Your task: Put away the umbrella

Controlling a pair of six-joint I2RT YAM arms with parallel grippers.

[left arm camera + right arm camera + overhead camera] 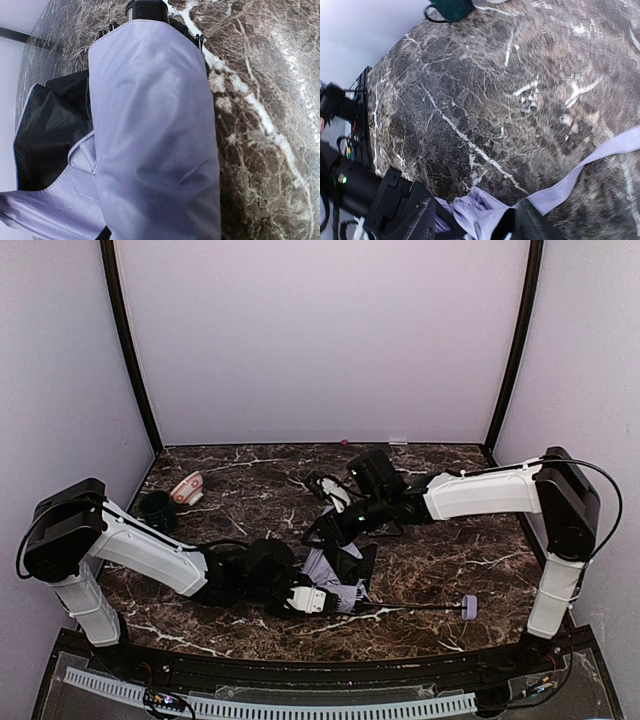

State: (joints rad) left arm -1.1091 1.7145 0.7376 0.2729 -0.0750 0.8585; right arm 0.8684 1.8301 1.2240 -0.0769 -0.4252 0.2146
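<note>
The umbrella [335,570] lies crumpled at the table's middle front, its lavender canopy showing black underside. Its thin black shaft runs right to the lavender knob handle [469,606]. My left gripper [312,598] sits at the canopy's near edge. In the left wrist view the lavender fabric [150,130] covers the jaws, which seem shut on it. My right gripper [337,525] is at the canopy's far edge. In the right wrist view its fingers [540,225] are closing on a bunch of lavender fabric [480,210], and the fabric strap [600,157] trails off to the right.
A red-patterned bowl [188,487] lies tipped at the back left beside a dark green mug [157,508]; the mug also shows in the right wrist view [449,9]. The dark marble table [450,550] is walled on three sides.
</note>
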